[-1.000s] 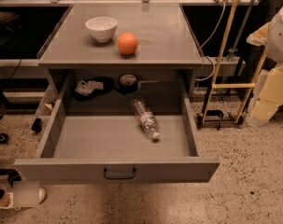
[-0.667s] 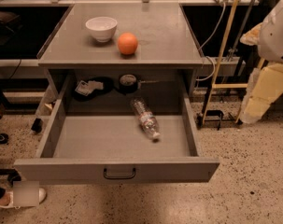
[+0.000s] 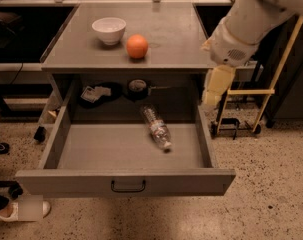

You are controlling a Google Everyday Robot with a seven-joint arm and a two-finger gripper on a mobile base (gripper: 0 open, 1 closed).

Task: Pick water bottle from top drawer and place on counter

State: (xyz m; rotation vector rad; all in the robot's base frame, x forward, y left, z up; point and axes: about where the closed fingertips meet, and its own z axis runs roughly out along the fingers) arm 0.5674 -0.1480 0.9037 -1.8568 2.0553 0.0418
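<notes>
Hanging empty beside the desk's [image 3: 176, 44] right edge, fully open, the claw [image 3: 214, 86] could clip the top drawer's [image 3: 126, 181] right wall or roll the water bottle [image 3: 156, 126] away.

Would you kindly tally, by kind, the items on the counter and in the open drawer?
Bowl: 1
Orange: 1
Bottle: 1
Dark items at the drawer back: 2
Total: 5
Gripper hangs right of the counter.
</notes>
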